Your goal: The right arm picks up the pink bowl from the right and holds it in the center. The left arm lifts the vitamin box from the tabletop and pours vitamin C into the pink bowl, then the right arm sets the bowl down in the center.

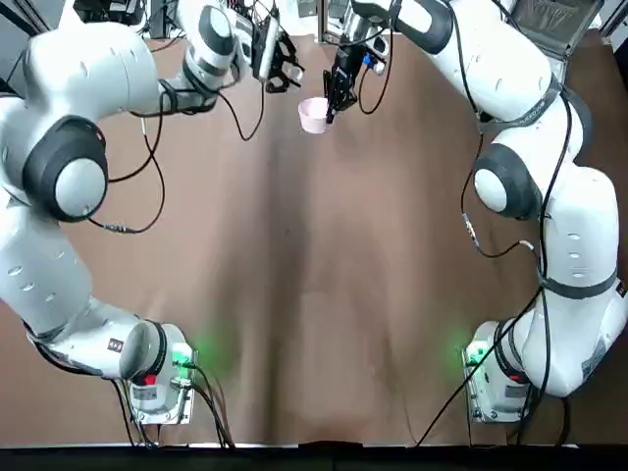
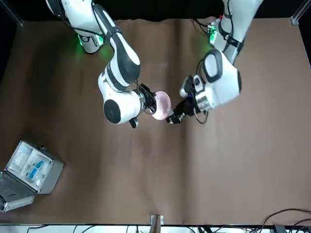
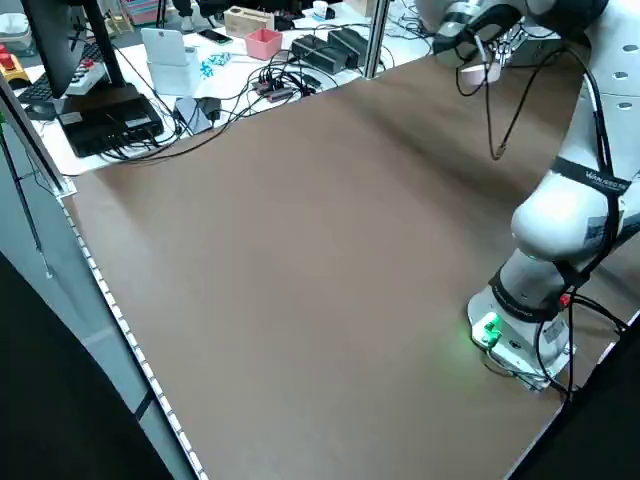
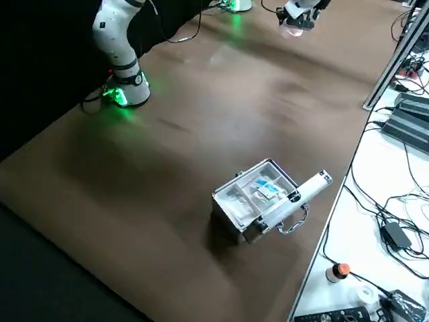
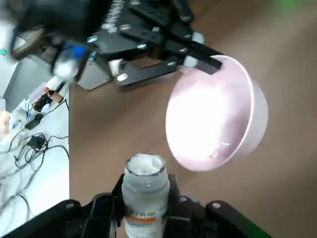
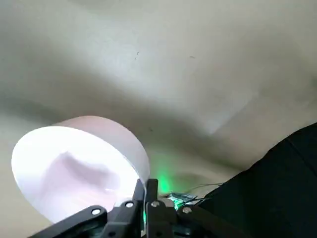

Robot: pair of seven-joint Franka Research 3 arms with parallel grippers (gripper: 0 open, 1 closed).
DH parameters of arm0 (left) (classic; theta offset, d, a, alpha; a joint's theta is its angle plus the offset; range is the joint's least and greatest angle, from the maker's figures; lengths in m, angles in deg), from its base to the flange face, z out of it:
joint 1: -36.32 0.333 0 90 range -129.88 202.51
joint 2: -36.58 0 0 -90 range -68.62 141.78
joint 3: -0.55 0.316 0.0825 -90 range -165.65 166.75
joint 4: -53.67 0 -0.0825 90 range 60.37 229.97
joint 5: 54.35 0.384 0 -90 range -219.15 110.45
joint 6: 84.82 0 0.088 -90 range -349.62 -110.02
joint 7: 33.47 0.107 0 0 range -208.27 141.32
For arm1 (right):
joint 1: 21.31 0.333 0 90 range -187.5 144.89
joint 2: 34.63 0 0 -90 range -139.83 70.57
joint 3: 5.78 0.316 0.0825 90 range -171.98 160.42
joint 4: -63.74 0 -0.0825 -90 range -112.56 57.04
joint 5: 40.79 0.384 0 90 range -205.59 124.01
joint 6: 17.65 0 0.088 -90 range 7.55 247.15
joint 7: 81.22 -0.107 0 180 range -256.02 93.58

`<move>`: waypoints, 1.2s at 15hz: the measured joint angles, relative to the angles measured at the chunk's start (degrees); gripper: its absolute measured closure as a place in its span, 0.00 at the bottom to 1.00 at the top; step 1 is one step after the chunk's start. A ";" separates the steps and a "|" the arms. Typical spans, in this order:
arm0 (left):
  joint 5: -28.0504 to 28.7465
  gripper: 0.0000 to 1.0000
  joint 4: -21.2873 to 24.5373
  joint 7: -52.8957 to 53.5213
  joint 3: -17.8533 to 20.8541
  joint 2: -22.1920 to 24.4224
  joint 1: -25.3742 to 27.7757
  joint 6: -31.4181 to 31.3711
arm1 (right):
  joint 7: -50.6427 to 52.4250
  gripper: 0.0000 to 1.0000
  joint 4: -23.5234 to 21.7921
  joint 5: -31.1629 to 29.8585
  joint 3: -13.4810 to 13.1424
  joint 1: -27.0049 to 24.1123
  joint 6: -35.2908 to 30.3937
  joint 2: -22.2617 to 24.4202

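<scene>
The pink bowl (image 1: 312,114) hangs tilted above the far middle of the tabletop (image 1: 324,275). My right gripper (image 1: 337,93) is shut on its rim; the right wrist view shows the fingers (image 6: 151,191) pinching the bowl (image 6: 74,163) at its edge. My left gripper (image 1: 282,67) sits just beside the bowl, shut on the vitamin box (image 5: 144,183), a small white bottle with an orange label and an open mouth. The bottle's mouth points toward the bowl (image 5: 213,124), a short gap away. From the front, the bowl (image 2: 162,104) lies between the two wrists.
An open grey hinged case (image 2: 29,170) with packets inside lies near the far right corner of the table, also seen from the right side (image 4: 261,198). Off the table's far edge there are cables and boxes (image 3: 250,40). Both arm bases glow green (image 1: 182,358).
</scene>
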 joint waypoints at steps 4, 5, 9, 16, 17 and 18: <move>-2.42 0.65 -4.39 -8.84 0.03 -2.78 5.72 11.33 | 0.00 0.97 0.00 0.00 0.00 0.00 0.00 0.00; -2.73 0.65 -5.10 -10.95 0.04 -3.39 7.11 13.99 | 0.00 0.97 0.00 0.00 -0.01 0.00 0.00 0.00; -3.66 0.65 -6.57 -15.64 0.04 -6.16 13.62 24.11 | 0.00 0.97 0.00 0.00 -0.06 -0.01 -0.01 0.00; -5.39 0.65 -7.77 -16.40 0.09 -14.76 27.38 37.59 | 3.29 0.97 0.00 -2.25 -0.40 -0.81 -0.91 0.00; -5.39 0.65 -7.99 -16.39 0.10 -16.10 28.96 38.60 | 4.18 0.97 0.00 -2.74 -0.39 -0.80 -0.93 0.00; -5.39 0.65 -8.18 -16.08 0.10 -17.46 30.42 39.35 | 5.41 0.97 0.00 -3.20 -0.39 -0.80 -0.94 0.00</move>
